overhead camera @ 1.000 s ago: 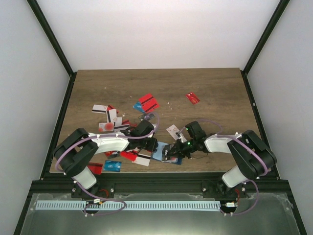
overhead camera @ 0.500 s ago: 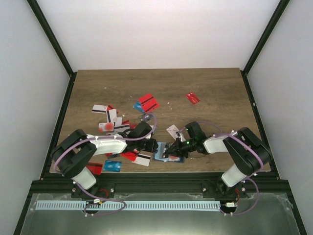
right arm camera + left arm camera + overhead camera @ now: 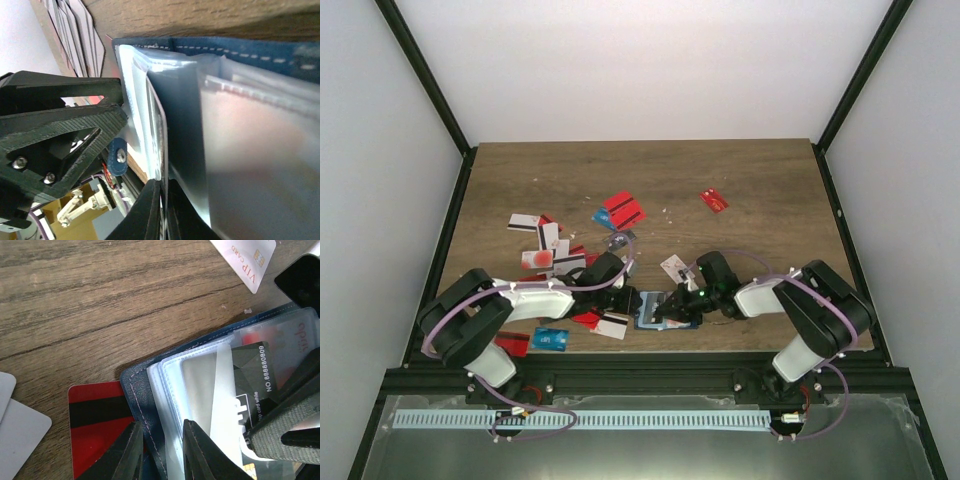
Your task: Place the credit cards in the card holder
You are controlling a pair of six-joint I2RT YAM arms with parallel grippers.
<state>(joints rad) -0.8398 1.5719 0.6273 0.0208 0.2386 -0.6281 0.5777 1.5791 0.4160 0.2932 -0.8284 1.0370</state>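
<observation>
The navy card holder (image 3: 653, 308) lies open near the table's front edge, its clear sleeves fanned up. My left gripper (image 3: 160, 447) is part open around the card holder's (image 3: 137, 390) left cover edge and nearest sleeves. A dark grey card (image 3: 250, 370) with white numbers sits partly among the sleeves. My right gripper (image 3: 162, 205) is just starting to open at this card's thin edge, right at the sleeves of the card holder (image 3: 240, 50). In the top view both grippers, left (image 3: 632, 300) and right (image 3: 670, 305), meet over the holder. More credit cards (image 3: 545, 240) lie scattered on the wood.
A red card with a black stripe (image 3: 97, 415) lies partly under the holder's left edge. A white VIP card (image 3: 245, 255) rests just behind it. Red cards (image 3: 623, 210) and a lone red card (image 3: 714, 200) lie farther back. A light-blue card (image 3: 550, 339) sits front left.
The right gripper has slid a little left, closer in on the holder. The left arm has shifted slightly and its gripper stays part open.
</observation>
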